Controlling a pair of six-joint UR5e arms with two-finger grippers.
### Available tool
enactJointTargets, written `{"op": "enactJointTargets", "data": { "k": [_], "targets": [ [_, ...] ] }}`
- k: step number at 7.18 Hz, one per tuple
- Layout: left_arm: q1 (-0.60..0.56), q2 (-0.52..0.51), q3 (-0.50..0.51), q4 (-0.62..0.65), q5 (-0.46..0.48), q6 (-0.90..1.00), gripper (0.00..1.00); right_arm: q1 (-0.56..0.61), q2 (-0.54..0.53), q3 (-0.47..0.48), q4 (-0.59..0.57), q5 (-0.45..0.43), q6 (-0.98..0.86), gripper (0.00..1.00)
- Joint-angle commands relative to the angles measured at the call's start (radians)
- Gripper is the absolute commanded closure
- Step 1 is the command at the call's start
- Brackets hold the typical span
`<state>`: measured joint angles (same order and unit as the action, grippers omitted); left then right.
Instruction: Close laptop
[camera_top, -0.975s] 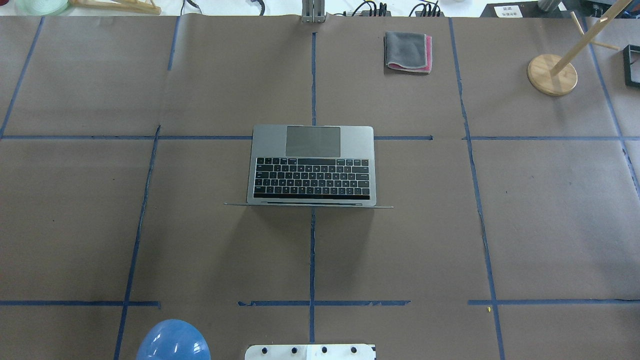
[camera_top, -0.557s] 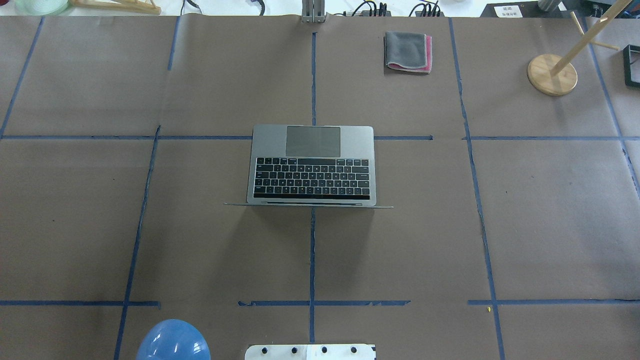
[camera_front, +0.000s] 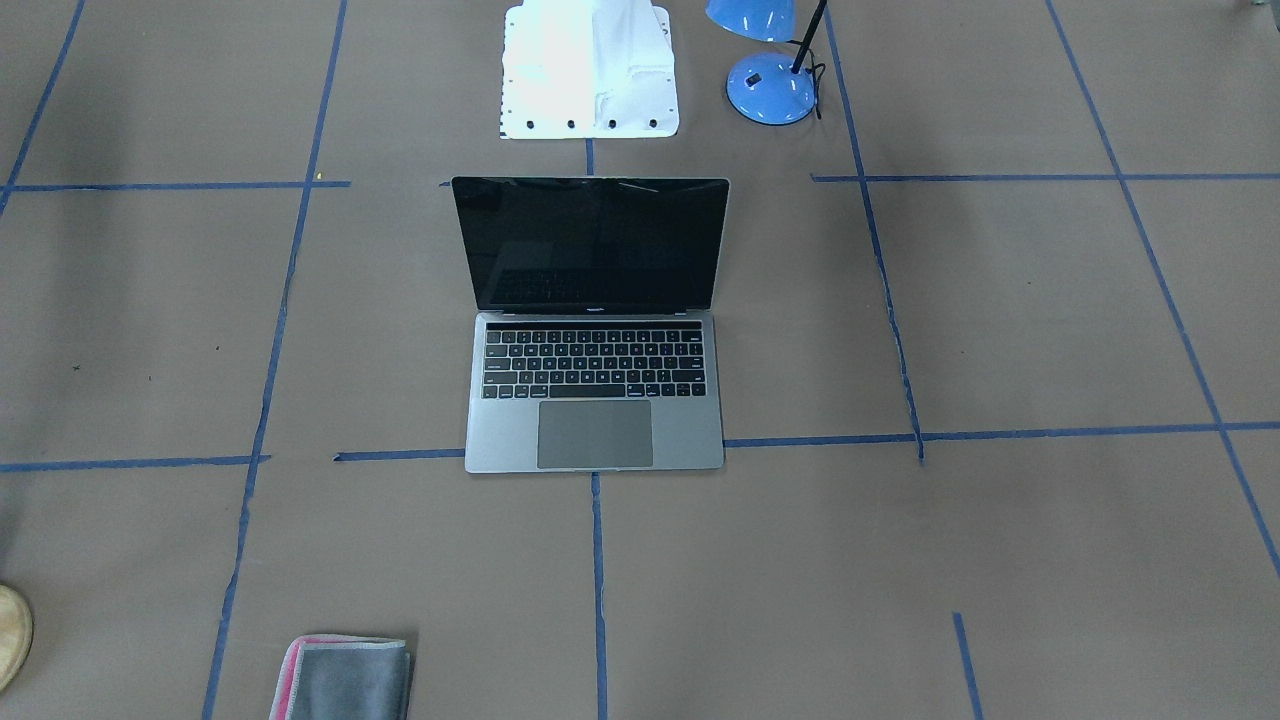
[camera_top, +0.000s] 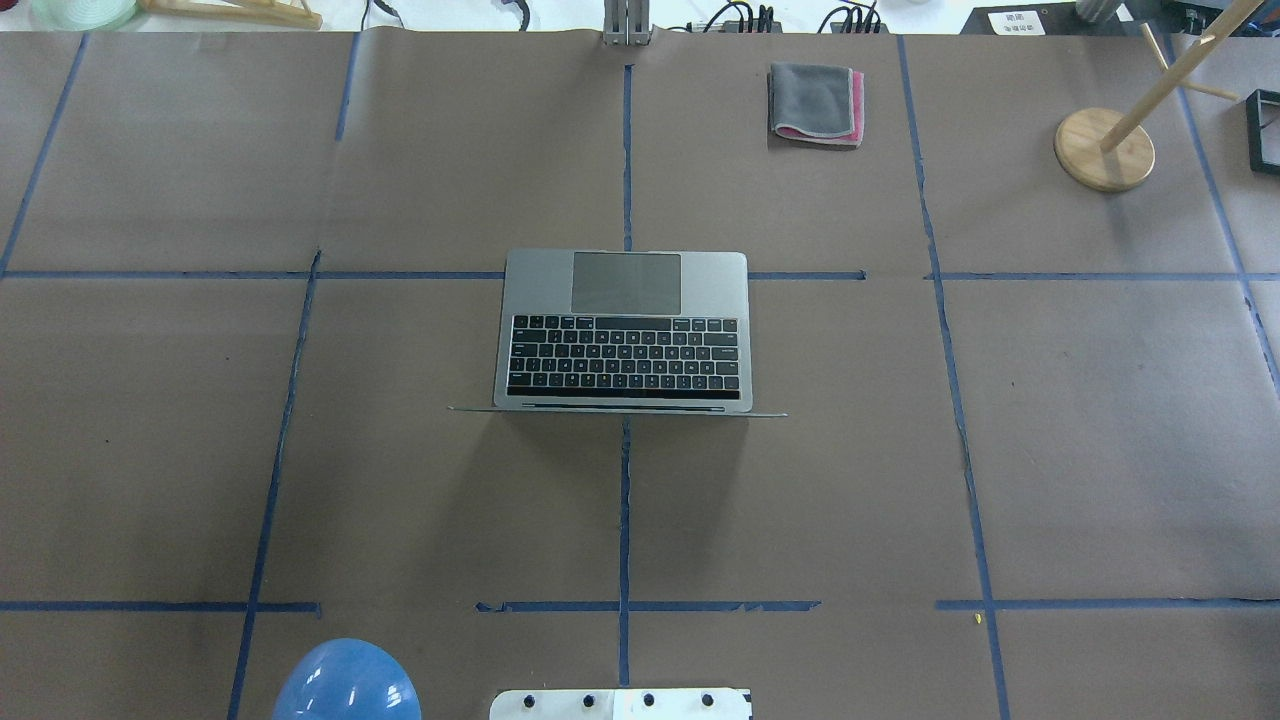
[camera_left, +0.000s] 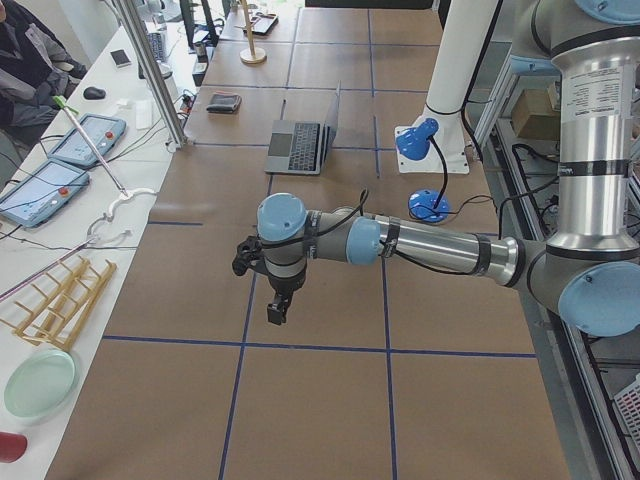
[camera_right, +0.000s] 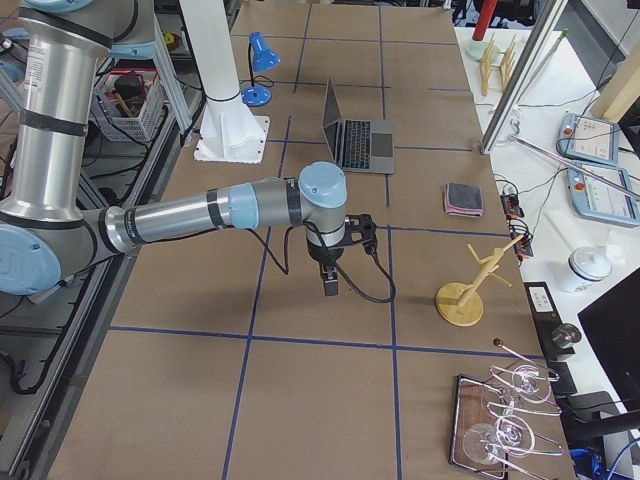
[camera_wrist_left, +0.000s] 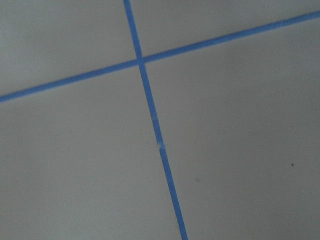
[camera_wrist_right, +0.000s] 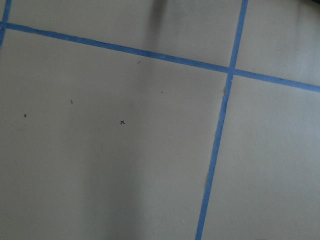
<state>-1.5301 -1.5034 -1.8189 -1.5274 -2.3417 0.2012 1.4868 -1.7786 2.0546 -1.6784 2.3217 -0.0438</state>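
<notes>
1. The laptop (camera_front: 595, 330) sits at the middle of the tabletop (camera_top: 1100, 420), flat on the brown paper, where two blue tape lines (camera_top: 626, 500) cross.
2. The laptop is open. Its lid stands close to upright, with the hinge on the robot's side and the trackpad on the operators' side. The screen is black.
3. The left gripper (camera_left: 277, 310) shows only in the exterior left view. It points down over the tabletop beside a tape line, well apart from the laptop, toward the table's end on the robot's left. I cannot tell whether its fingers are spread or pressed together. Nothing is seen in it.
4. The right gripper (camera_right: 331, 282) shows only in the exterior right view. It points down above the paper, well apart from the laptop, toward the opposite end. Its finger setting likewise cannot be told.
5. Both wrist views show only brown paper and crossing tape.
6. Other items:
   - A folded grey-and-pink cloth (camera_top: 815, 103) lies near the operators' edge.
   - A round wooden stand (camera_top: 1104, 150) is to the robot's right of the cloth.
   - A blue lamp (camera_front: 770, 85) stands beside the white base plate (camera_front: 588, 70).
</notes>
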Motion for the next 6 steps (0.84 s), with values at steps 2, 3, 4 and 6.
{"op": "enactJointTargets", "data": {
  "k": [2,3,4,6],
  "targets": [
    [0.002,-0.048,0.041,-0.043,-0.065,-0.046,0.00,-0.037,0.059,0.030,-0.003,-0.001,-0.018,0.02],
    [0.004,-0.046,0.030,-0.050,-0.120,-0.039,0.00,-0.055,0.048,0.035,-0.003,0.002,-0.010,0.01],
    [0.028,-0.037,0.009,-0.098,-0.123,-0.045,0.00,-0.081,0.047,0.038,0.000,0.016,0.001,0.01],
    [0.082,0.000,0.010,-0.206,-0.139,-0.119,0.00,-0.137,0.042,0.053,0.002,0.048,0.001,0.02]
  ]
}}
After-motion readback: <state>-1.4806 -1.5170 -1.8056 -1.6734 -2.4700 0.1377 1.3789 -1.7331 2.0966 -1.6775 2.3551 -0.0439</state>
